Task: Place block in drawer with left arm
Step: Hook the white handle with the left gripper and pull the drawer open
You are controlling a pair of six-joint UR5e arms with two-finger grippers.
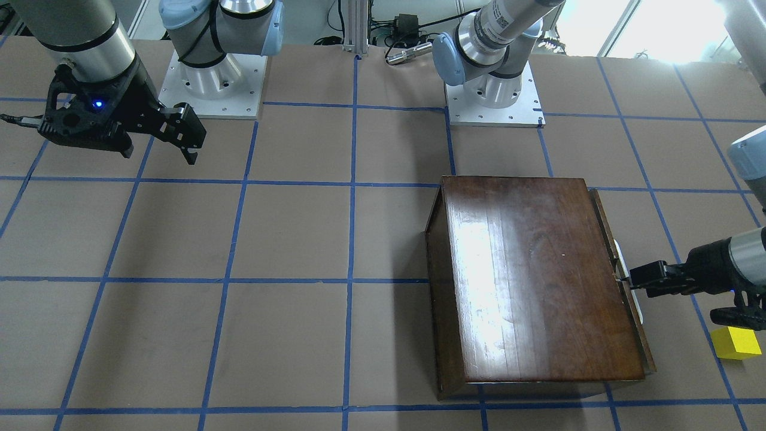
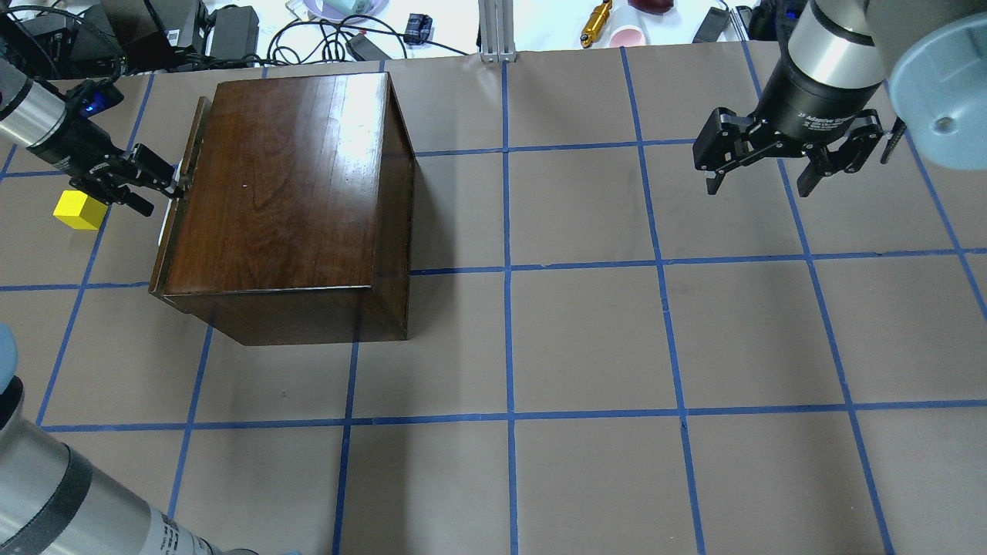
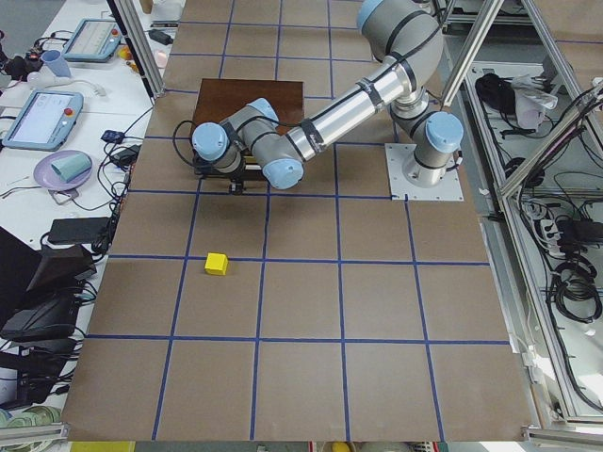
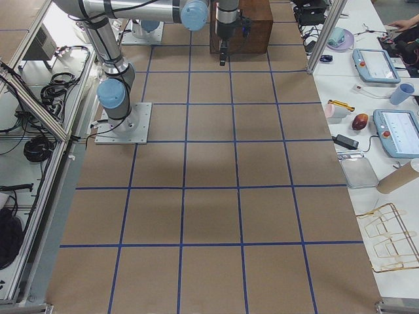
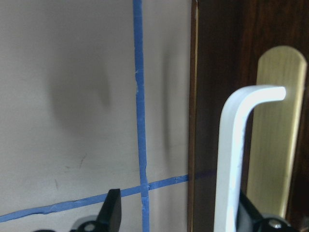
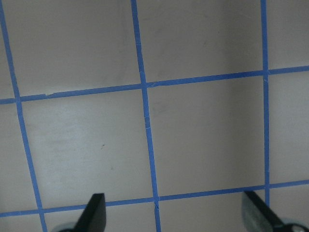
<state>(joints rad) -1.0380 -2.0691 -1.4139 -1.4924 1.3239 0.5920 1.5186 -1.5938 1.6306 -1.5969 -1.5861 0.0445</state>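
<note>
The yellow block (image 1: 735,343) lies on the table beside the dark-brown box (image 1: 538,275), close to the left arm; it also shows in the overhead view (image 2: 79,210) and the left side view (image 3: 217,264). The drawer is pushed in, so only its dark front board (image 5: 217,96) and white pull (image 5: 231,159) show. My left gripper (image 1: 633,279) (image 2: 168,186) points steeply down at the drawer front, open, with the pull between its fingers, close to the right one (image 5: 179,208). My right gripper (image 2: 759,185) (image 1: 158,149) hangs open and empty over bare table (image 6: 174,217), far from the box.
The table is brown paper with a blue tape grid. Both arm bases (image 1: 494,102) stand at the robot's side. Cables, power bricks and small items (image 2: 231,31) lie beyond the table's far edge. Tablets and bowls sit on side benches (image 3: 57,113).
</note>
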